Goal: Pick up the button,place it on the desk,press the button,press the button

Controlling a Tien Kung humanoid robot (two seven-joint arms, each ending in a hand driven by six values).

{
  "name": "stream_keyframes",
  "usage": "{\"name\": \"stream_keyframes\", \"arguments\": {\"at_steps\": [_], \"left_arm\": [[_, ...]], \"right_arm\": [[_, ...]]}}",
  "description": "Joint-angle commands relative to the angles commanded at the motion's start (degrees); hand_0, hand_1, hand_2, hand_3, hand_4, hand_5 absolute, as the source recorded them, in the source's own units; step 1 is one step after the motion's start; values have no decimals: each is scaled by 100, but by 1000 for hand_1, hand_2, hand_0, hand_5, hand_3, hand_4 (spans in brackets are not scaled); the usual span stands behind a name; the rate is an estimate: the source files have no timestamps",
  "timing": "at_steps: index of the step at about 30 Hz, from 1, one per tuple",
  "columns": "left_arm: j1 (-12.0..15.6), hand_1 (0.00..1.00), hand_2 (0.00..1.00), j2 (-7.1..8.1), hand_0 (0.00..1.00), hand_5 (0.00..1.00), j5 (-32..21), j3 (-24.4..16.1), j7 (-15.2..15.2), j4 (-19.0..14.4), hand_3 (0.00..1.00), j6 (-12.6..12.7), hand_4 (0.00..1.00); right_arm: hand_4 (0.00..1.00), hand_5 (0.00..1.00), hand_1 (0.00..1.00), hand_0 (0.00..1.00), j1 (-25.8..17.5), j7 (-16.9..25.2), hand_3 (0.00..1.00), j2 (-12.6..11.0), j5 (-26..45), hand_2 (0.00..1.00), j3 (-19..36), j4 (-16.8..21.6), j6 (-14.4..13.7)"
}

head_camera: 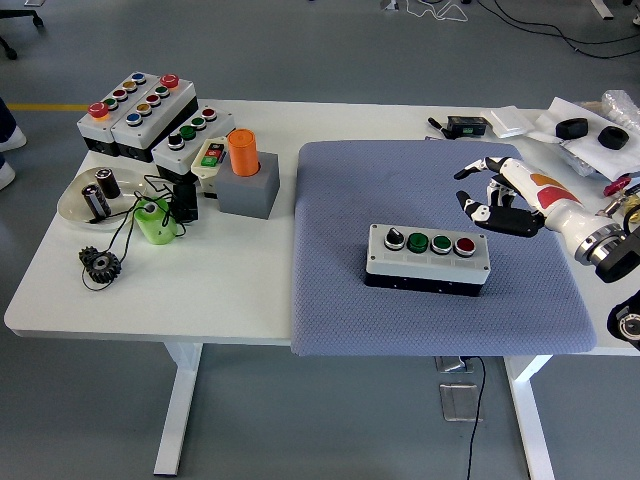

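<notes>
A grey button box (428,258) with a black knob, two green buttons and a red button (465,245) lies on the blue-grey mat (430,310). My right hand (490,195) hovers above and to the right of the box, clear of it, fingers spread and holding nothing. The left arm is out of view.
At the left stand three more button boxes (150,112), a grey block with an orange cylinder (244,160), a plate with parts (95,200), a green cylinder (155,222) and a gear (100,265). Small black items and bags (585,128) lie at the far right.
</notes>
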Motion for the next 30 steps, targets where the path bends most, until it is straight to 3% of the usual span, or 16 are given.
{"name": "stream_keyframes", "arguments": {"at_steps": [4, 5, 10, 17, 30], "left_arm": [[-3, 697, 695, -2, 650, 998, 10, -14, 5, 0, 502, 2, 318], [-4, 698, 696, -3, 650, 998, 20, -22, 8, 0, 502, 3, 318], [-1, 698, 696, -10, 650, 998, 56, -51, 21, 0, 502, 2, 318], [0, 699, 696, -16, 649, 998, 68, -57, 26, 0, 502, -1, 317], [21, 701, 697, -18, 651, 998, 77, -48, 31, 0, 503, -5, 317]], "right_arm": [[596, 535, 710, 758, -91, 509, 856, -8, 968, 827, 46, -4, -267], [604, 505, 757, 835, -103, 613, 872, -7, 1192, 863, 51, -1, -290], [604, 505, 757, 835, -214, 1038, 872, 10, 2421, 863, 200, 19, -78], [599, 542, 776, 862, -295, 1225, 856, -18, 4065, 856, 326, -14, -221], [618, 518, 774, 863, -356, 1413, 839, -10, 7193, 839, 407, -55, -385]]}}
